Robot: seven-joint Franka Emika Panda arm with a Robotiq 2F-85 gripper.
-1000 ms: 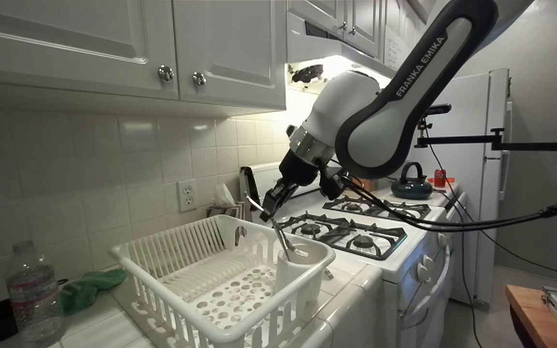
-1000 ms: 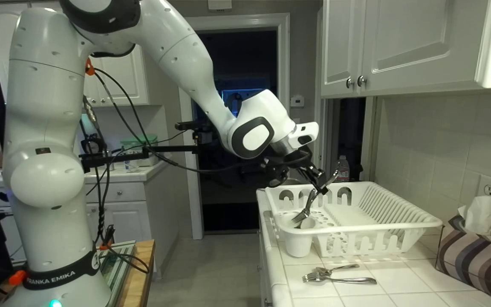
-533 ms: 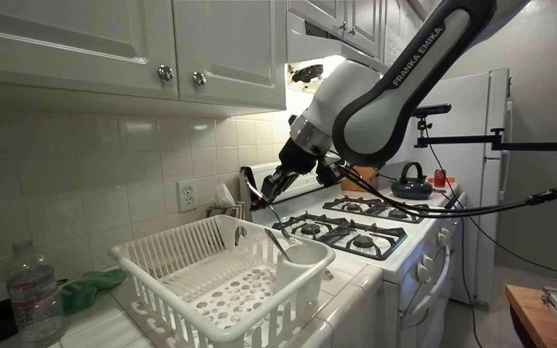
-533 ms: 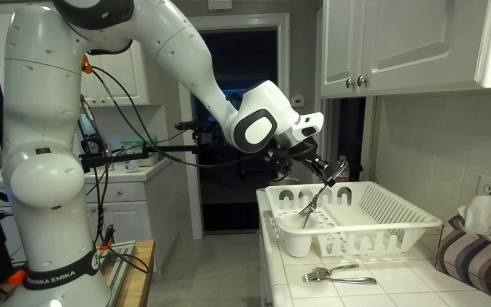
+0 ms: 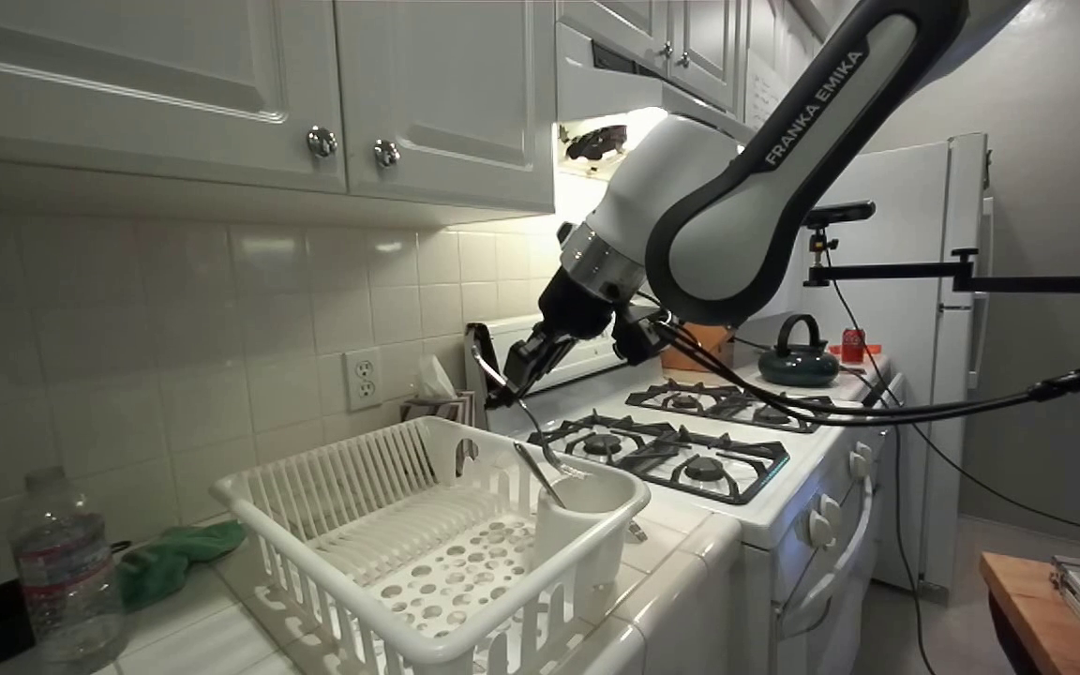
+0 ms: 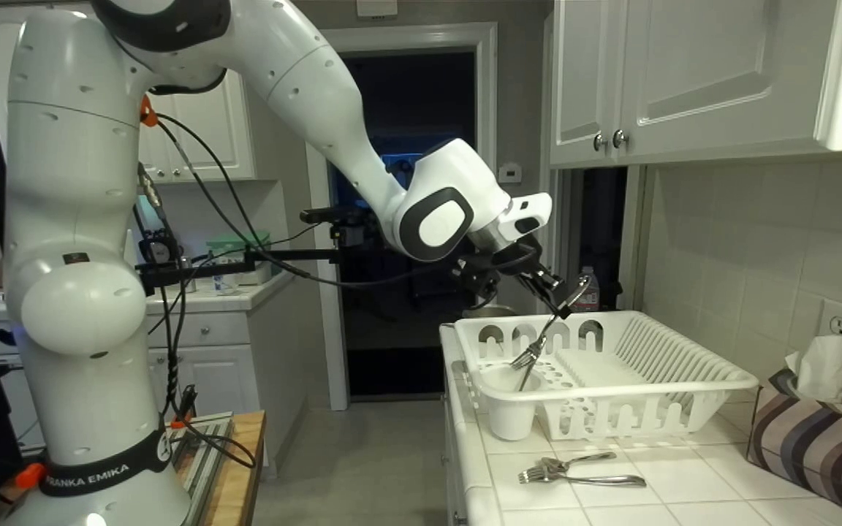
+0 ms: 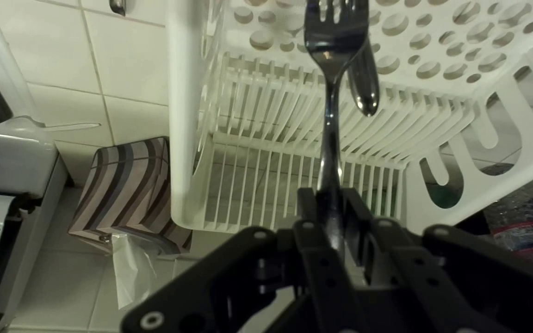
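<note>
The gripper [image 7: 331, 203] is clamped on a fork [image 7: 330, 129], its two fingers pressing the handle from both sides; in both exterior views the fork is tilted, with the tines below the gripper and the handle end rising above the fingertips; the tines are at the opening of a white cup [image 6: 512, 416], which stands lower than the gripper, at one corner of a white dish rack [image 6: 647, 391]; whether they touch the cup, one cannot tell. A second utensil [image 5: 538, 473] leans in this cup with its handle end upward, just beside the held fork; the rack rests on a tiled surface [image 6: 684, 504] beneath the gripper. In an exterior view, two pieces of cutlery [image 6: 574, 479] lie on this surface, lower than the gripper and outside the rack; a striped tissue box [image 7: 127, 185] is also there, farther from the gripper.
</note>
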